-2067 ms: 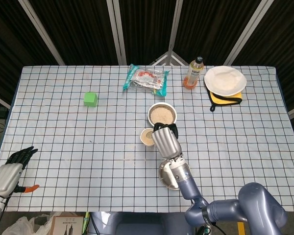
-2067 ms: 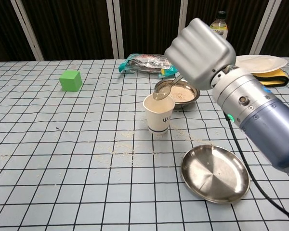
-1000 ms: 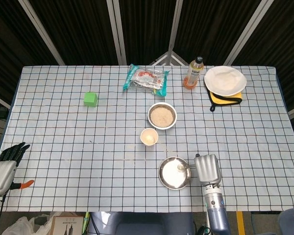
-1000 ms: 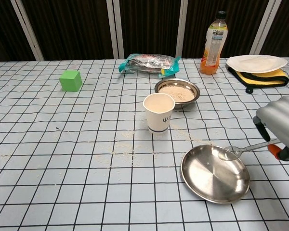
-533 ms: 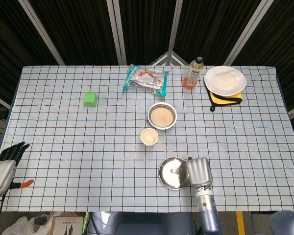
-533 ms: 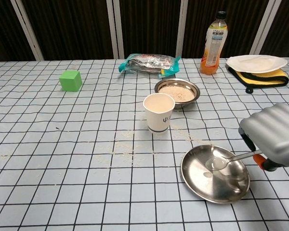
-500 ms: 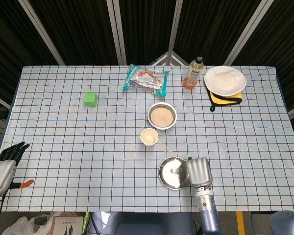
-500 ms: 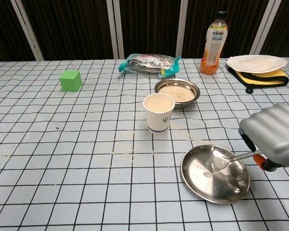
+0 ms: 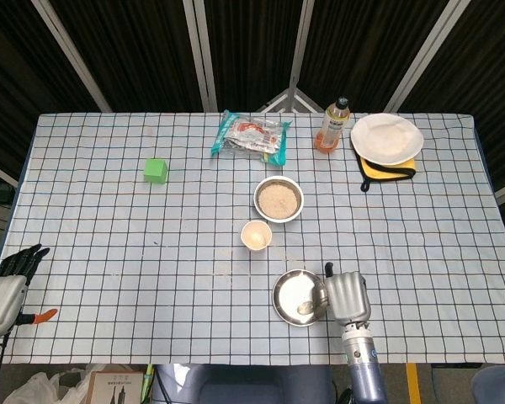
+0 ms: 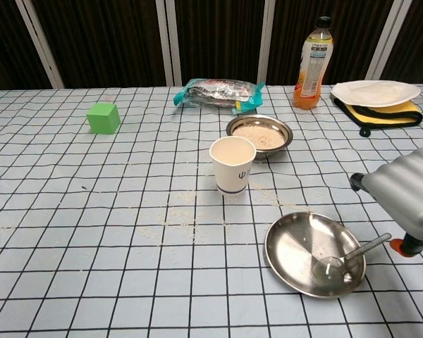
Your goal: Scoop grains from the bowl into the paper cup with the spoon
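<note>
The paper cup (image 10: 233, 165) (image 9: 256, 235) stands upright mid-table and looks filled with grains. Just behind it sits the steel bowl (image 10: 285, 138) (image 9: 279, 199) of grains. The metal spoon (image 10: 352, 255) (image 9: 305, 309) lies in the steel plate (image 10: 292, 243) (image 9: 279, 290), its handle resting on the plate's right rim. My right hand (image 10: 409, 201) (image 9: 347, 296) hovers over the handle's end; its orange-tipped thumb is beside the handle and nothing is gripped. My left hand (image 9: 7, 295) hovers over the table's near-left corner, fingers stretched out and empty.
Spilled grains (image 10: 180, 222) dot the cloth left of the cup. A green cube (image 10: 103, 117) sits far left. A snack packet (image 10: 217, 92), an orange drink bottle (image 10: 314, 63) and a white plate (image 10: 375, 92) on a yellow mitt line the back.
My right hand carried the spoon from the cup to the steel plate, lowered it until it lay in the plate, then let go and lifted slightly. The left hand stayed put.
</note>
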`<state>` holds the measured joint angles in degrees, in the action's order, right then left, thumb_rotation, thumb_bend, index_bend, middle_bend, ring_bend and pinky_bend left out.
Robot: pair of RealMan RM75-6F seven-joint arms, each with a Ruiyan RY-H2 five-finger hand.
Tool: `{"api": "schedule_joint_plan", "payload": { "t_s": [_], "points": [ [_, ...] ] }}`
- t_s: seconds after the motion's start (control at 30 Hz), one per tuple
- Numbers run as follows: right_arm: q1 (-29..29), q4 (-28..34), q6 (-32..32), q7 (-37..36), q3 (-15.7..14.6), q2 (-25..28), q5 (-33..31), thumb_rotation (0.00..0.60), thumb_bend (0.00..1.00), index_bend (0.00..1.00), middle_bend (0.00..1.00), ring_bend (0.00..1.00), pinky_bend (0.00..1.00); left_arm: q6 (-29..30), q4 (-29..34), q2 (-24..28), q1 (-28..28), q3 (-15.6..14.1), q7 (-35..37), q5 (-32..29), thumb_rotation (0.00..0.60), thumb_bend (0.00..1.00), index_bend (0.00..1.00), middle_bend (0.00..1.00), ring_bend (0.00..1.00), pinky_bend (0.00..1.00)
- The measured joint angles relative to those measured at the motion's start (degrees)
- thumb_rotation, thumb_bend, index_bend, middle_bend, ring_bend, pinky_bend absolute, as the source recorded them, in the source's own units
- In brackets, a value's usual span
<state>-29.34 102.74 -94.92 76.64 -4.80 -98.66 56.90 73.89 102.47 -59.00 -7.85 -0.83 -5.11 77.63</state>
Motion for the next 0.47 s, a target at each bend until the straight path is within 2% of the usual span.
{"api": "schedule_joint_plan", "payload": {
  "t_s": [0.1,0.2,0.27,0.37,0.47],
  "points": [
    [0.4,0.3,-0.7,-1.5,-0.8,2.1,2.9,0.6,0.27,0.17,0.68,0.77,0.94,0.2,-0.2,-0.1,0.1,0.0,0.0,0.2,0.6,0.0,0.0,0.0,0.0,0.0],
    [1.1,0.3,-1.6,-4.5,-1.9,5.0,6.6,0.6,0.27,0.1,0.5,0.57,0.87,0.5,-0.4,-0.2,0.1,0.0,0.0,0.6,0.6,0.0,0.0,0.0,0.0,0.0],
    [1.7,0.1,-2.1,-7.2,-2.5,6.8,8.5,0.6,0.27,0.02,0.29,0.33,0.74,1.0,-0.5,-0.4,0.2,0.0,-0.1,1.0,0.6,0.0,0.0,0.0,0.0,0.0],
    [2.9,-0.5,-2.8,-13.2,-3.7,9.8,11.6,0.6,0.25,0.0,0.03,0.06,0.52,2.2,-1.1,-0.8,0.5,0.0,-0.2,2.3,0.6,0.0,0.0,0.0,0.0,0.0],
    [4.3,-1.5,-3.1,-20.5,-5.3,13.1,14.4,0.6,0.22,0.0,0.0,0.0,0.44,3.6,-2.0,-1.4,0.9,-0.1,-0.5,3.6,0.6,0.0,0.0,0.0,0.0,0.0]
  ]
}}
